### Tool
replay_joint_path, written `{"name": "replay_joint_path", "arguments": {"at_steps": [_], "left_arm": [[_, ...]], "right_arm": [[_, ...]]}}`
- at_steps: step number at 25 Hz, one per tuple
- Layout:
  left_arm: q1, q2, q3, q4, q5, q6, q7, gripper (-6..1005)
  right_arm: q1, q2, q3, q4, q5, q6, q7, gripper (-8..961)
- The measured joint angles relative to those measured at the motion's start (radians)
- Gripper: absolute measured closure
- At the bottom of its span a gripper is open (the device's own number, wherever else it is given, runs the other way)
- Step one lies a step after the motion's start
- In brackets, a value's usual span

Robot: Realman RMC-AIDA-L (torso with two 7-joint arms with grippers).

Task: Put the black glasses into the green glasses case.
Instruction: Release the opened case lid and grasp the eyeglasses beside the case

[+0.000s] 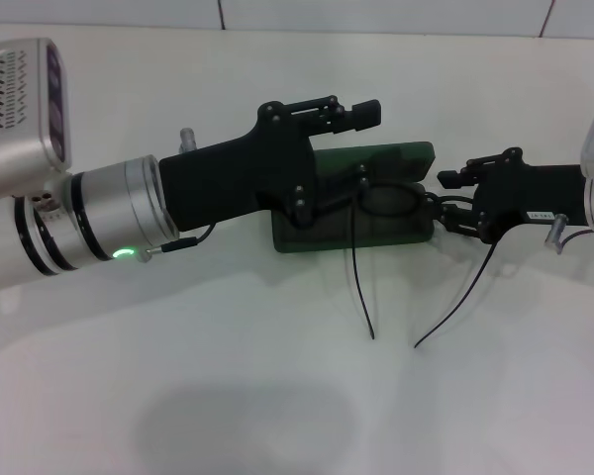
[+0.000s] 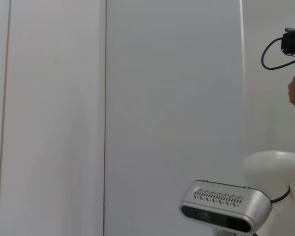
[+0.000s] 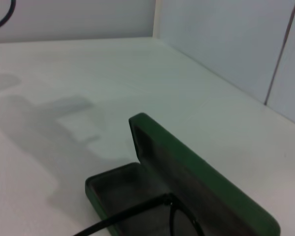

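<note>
On the left we see our left gripper over the open green glasses case, jaws spread. The black glasses sit over its tray, temples trailing onto the white surface. Our right gripper is closing on their frame.

White table, open green glasses case lying directly on it — lid up.

No readable text, brand, number or sign anywhere: only a small white label on the right arm's black wrist housing, its print too small to make out.
</note>
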Motion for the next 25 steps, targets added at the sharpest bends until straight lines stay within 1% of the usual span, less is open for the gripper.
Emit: {"name": "replay_joint_path", "arguments": {"at_steps": [6,10,18,25], "left_arm": [[0.001,-0.001,0.004,-0.001,-0.002,0.002,0.000,516],[0.002,-0.001,0.004,-0.001,-0.005,0.006,0.000,516],[0.008,-0.002,0.005,0.002,-0.008,0.009,0.000,515],[0.008,-0.002,0.005,0.004,-0.008,0.009,0.000,515]], "right_arm": [[0.004,0.003,-0.001,0.005,-0.018,0.006,0.005,561],[0.021,0.004,-0.004,0.014,-0.021,0.006,0.006,561],[0.086,0.002,-0.011,0.076,-0.036,0.006,0.017,562],[0.154,0.005,-0.012,0.054,-0.264,0.002,0.210,562]]}}
